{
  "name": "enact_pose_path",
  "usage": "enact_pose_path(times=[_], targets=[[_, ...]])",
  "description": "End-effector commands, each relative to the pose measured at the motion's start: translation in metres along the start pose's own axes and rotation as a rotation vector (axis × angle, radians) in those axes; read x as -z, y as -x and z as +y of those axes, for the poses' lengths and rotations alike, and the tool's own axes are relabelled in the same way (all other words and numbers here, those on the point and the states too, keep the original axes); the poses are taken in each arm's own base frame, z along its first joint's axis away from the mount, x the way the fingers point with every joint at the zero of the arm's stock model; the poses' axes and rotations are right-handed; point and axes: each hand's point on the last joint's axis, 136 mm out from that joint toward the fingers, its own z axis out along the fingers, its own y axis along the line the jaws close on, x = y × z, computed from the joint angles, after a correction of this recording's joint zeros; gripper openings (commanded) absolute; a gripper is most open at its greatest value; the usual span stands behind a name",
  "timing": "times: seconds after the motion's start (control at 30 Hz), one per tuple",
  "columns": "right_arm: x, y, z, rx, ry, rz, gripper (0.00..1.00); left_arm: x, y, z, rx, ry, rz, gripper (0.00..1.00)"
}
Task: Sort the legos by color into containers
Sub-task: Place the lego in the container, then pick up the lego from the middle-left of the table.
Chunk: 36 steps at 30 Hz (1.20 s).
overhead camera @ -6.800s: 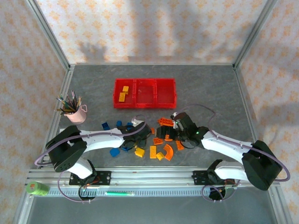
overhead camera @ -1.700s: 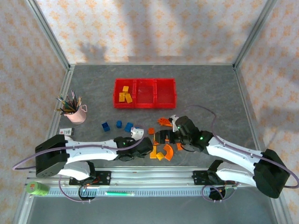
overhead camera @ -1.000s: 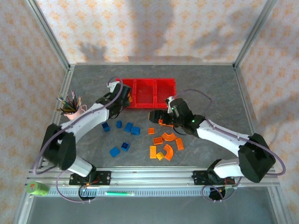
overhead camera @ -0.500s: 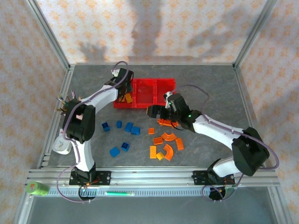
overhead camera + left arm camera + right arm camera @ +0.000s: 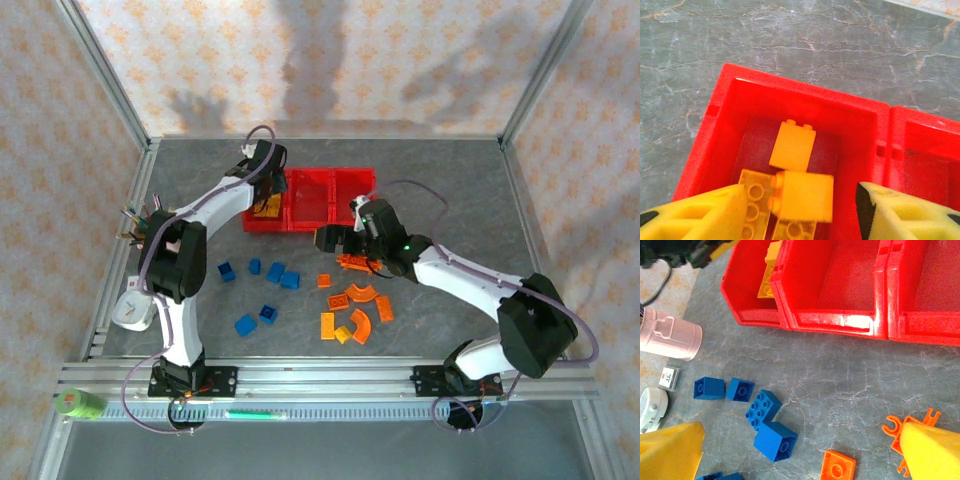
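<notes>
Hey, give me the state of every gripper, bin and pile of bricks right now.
Left red plastic bin: holds yellow plastic bricks.
Middle red bin: empty.
Right red bin: empty.
Blue plastic bricks: loose on grey table.
Orange plastic pieces: loose on table.
Left gripper: open, empty, over left bin.
Right gripper: open, empty, over table.

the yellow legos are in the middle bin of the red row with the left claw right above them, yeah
Not quite. The yellow legos lie in the left end bin of the red row, not the middle one: the left wrist view shows bare table beyond that bin's outer wall. The left claw is right above them.
</notes>
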Motion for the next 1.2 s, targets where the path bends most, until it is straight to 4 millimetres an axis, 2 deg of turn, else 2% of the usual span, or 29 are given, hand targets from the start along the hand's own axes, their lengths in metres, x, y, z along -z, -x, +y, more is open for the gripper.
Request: enact_pose_path(times=[0.0,0.2,0.37,0.53,0.67,0.83,1.0,1.17], targets=[[0.016,0.011,-0.001,0.018,-0.021,-0.038,1.0,0.042,-0.001,-0.006,-0.009,-0.076,-0.005,0.63],[0.026,-0.013,-0.011,0.025,-0.033,0.024,1.0,0.089,-0.049,-0.015,-0.037,-0.161,0.014,0.66],[0.035,-0.041,-0.021,0.009,-0.04,0.105,1.0,0.128,-0.103,-0.022,-0.038,-0.238,0.046,0.68],[0.048,-0.064,-0.028,-0.024,-0.033,0.145,1.0,0.155,-0.164,-0.022,-0.024,-0.301,0.101,0.69],[0.056,-0.082,-0.035,-0.046,-0.034,0.181,1.0,0.172,-0.208,-0.018,-0.023,-0.306,0.141,0.7],[0.064,-0.098,-0.028,-0.054,0.051,0.201,1.0,0.19,-0.253,-0.035,-0.049,-0.349,0.189,0.7],[0.067,-0.108,-0.036,-0.09,0.044,0.2,1.0,0.198,-0.283,-0.054,-0.094,-0.349,0.214,0.73],[0.068,-0.111,-0.044,-0.119,0.027,0.173,1.0,0.195,-0.31,-0.07,-0.143,-0.343,0.255,0.76]])
